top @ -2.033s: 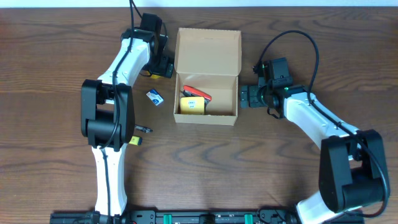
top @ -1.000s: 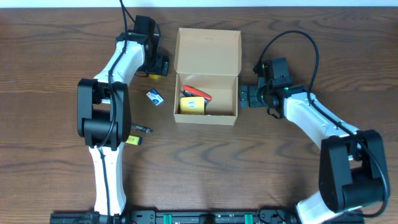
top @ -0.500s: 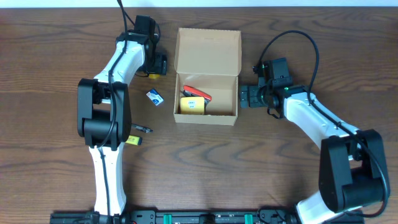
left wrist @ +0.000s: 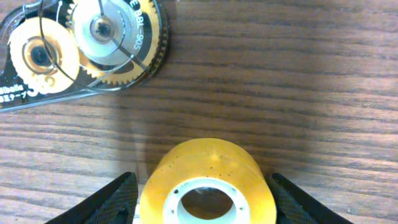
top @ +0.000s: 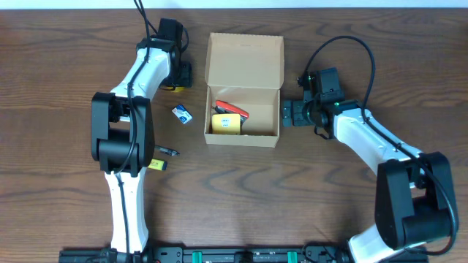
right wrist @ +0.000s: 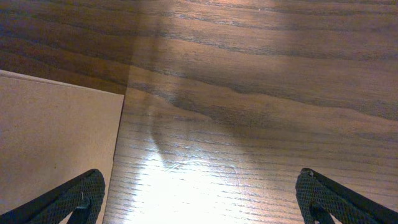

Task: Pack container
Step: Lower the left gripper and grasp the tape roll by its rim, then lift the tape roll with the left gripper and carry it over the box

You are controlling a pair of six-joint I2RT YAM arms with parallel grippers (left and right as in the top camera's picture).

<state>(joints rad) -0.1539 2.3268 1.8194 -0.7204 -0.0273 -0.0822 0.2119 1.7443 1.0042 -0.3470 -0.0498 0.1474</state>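
The container (top: 243, 137) is a tan cardboard box at the table's middle, its flap lid (top: 245, 57) open toward the back. Inside lie a red item (top: 231, 109) and a yellow item (top: 225, 123). My left gripper (top: 178, 79) is left of the lid, open, with its fingers (left wrist: 199, 199) close on either side of a yellow tape roll (left wrist: 206, 177) on the table. The roll also shows in the overhead view (top: 174, 88). My right gripper (top: 287, 115) is open and empty beside the box's right wall (right wrist: 56, 143).
A correction tape dispenser (left wrist: 81, 46) lies just beyond the tape roll. A small blue and white item (top: 182, 113), a small dark item (top: 170, 153) and a small yellow item (top: 159, 165) lie on the table left of the box.
My left gripper has shifted a little to the left, away from the lid, and now straddles the tape roll. The right arm and the box have not moved.
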